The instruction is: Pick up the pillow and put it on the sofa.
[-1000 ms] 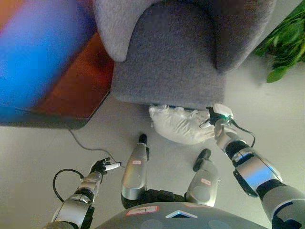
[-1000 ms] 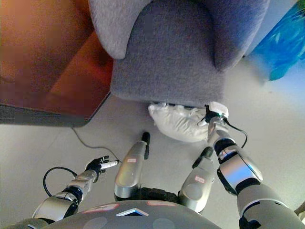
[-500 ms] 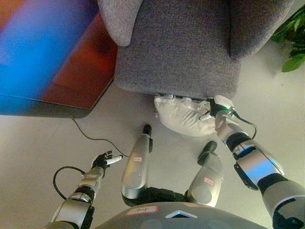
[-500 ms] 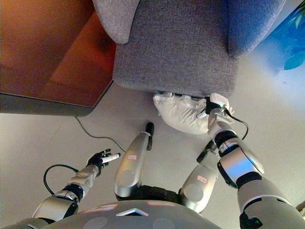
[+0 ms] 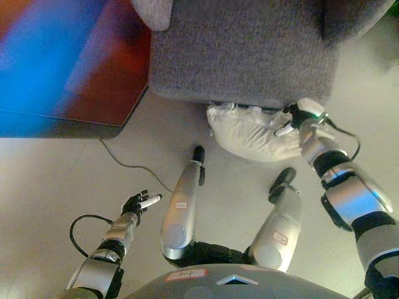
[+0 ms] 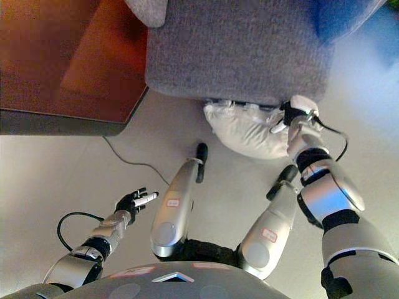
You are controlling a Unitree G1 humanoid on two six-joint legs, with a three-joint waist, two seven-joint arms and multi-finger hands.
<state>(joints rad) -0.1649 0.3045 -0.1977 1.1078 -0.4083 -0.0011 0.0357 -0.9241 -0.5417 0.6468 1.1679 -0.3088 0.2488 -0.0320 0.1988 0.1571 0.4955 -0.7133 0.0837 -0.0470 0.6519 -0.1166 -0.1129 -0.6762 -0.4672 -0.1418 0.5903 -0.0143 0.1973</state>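
Both hands showed. Fingers of the right hand [image 5: 298, 118] were open at the right end of the white pillow [image 5: 249, 131], which lay on the floor against the near foot of the grey sofa [image 5: 243, 50]. Near left, the left hand [image 5: 138, 202] hung with fingers spread, holding nothing, above the floor [image 5: 56, 174].

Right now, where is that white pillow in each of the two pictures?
Left eye view: the pillow lies on the floor, right of centre, against the grey sofa's front edge.
Right eye view: the pillow shows in nearly the same spot.
Shared landmark: the right hand at the pillow's right end.
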